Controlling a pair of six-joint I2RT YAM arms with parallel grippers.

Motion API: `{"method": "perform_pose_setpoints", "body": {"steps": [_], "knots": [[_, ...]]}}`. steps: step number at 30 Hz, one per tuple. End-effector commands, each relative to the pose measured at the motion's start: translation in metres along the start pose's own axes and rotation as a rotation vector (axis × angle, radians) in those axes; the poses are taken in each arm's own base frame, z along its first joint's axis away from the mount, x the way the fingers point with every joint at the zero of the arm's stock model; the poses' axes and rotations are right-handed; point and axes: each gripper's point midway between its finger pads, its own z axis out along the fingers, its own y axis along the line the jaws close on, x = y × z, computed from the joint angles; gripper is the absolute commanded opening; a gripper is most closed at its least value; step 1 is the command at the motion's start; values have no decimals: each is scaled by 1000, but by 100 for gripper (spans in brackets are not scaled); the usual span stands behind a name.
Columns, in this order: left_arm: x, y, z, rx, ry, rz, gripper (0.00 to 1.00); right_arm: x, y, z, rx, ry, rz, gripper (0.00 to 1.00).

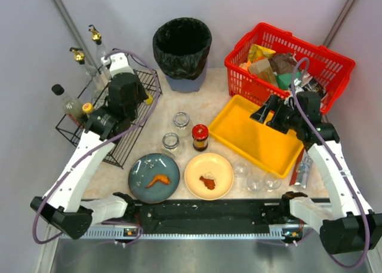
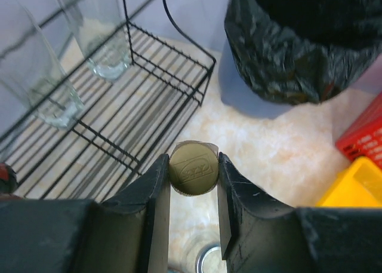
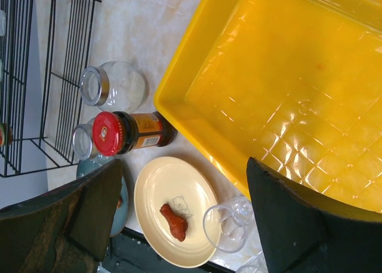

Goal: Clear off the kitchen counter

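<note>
The beige marbled kitchen counter point(image 1: 210, 101) carries dishes and jars. My left gripper point(image 1: 143, 98) is over the black wire rack's point(image 1: 121, 143) right edge, shut on a small item with a round yellow-gold cap point(image 2: 193, 167); its body is hidden below the cap. My right gripper point(image 1: 267, 113) is open and empty, hovering over the yellow tray point(image 1: 258, 143). In the right wrist view the cream plate point(image 3: 154, 196) with a brown food piece point(image 3: 173, 221) and a clear cup point(image 3: 227, 227) lie between its fingers.
A black-lined bin point(image 1: 182, 46) stands at the back, a red basket point(image 1: 327, 63) of packets back right. Two open glass jars point(image 1: 181, 120) point(image 1: 171, 142), a red-lidded jar point(image 1: 200, 137), a blue plate point(image 1: 145, 178), three clear cups point(image 1: 255, 182) and a packet point(image 1: 303, 168) sit in front. Bottles point(image 1: 71, 107) stand in the rack.
</note>
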Motion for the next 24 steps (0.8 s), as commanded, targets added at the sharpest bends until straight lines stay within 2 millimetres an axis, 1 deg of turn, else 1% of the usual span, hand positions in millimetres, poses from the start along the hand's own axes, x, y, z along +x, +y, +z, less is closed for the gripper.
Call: {"method": "perform_pose_setpoints", "body": {"steps": [1, 3, 6, 8, 12, 16, 24], "knots": [[-59, 9, 1, -26, -121, -51, 0, -11, 2, -8, -9, -56, -20, 83], [-63, 18, 8, -60, -108, -60, 0, -10, 2, -9, -8, -60, -22, 83], [-62, 34, 21, -110, -78, -60, 0, -12, 2, -10, -3, -70, -22, 83], [-57, 44, 28, -128, -47, -55, 0, -12, 1, -11, 2, -75, -18, 83], [-47, 63, 36, -176, 0, -23, 0, -12, -1, -11, 8, -78, -18, 83], [-33, 75, 45, -200, 40, -8, 0, -11, -1, -9, 10, -71, -12, 84], [-12, 103, 54, -283, 85, -17, 0, -9, -5, -5, 20, -57, -5, 83]]}}
